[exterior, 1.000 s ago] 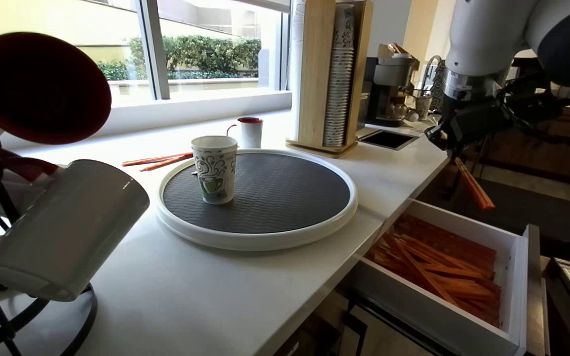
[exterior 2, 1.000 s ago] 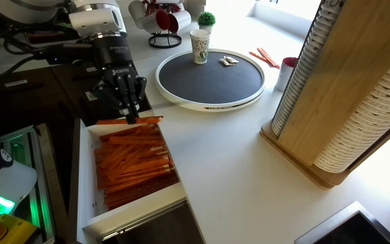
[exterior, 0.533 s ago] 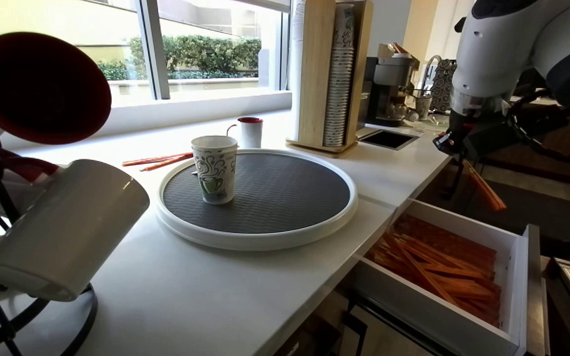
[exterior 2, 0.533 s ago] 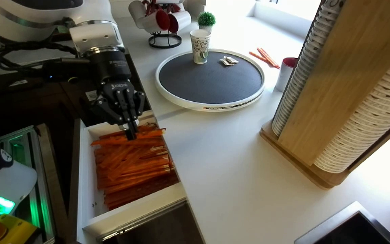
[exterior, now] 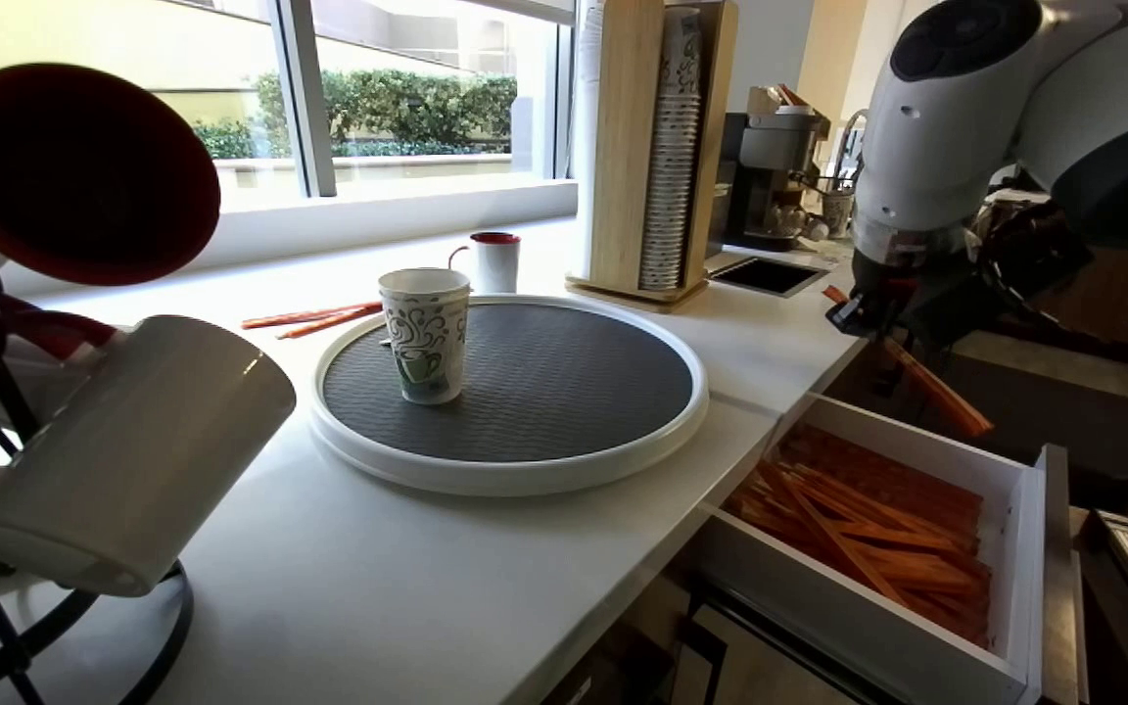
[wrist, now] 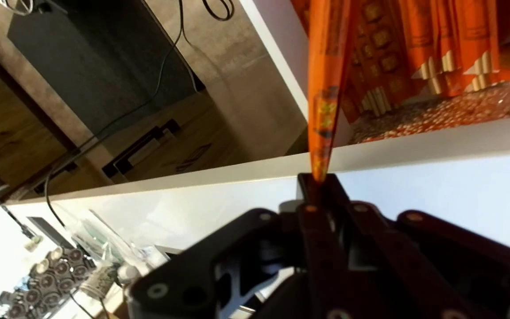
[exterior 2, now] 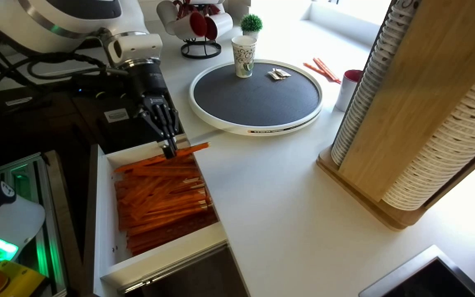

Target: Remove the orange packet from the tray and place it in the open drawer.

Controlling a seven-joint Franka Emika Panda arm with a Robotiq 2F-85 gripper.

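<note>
White tabletop (exterior 2: 287,177), open drawer (exterior 2: 165,255) below its edge. Hand (exterior 2: 170,153) clamped tight on orange packet (wrist: 328,75), which pokes out tilted on both sides of it.

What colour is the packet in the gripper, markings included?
The packet is orange with dark print and a small yellowish patch, clearest in the wrist view.

Cup (exterior 2: 244,57) on tray (exterior 2: 258,103), tray on counter (exterior 2: 270,185), sachets (exterior 2: 161,202) in drawer (exterior 2: 106,214), packet (wrist: 327,84) in claw (exterior 2: 170,152)
</note>
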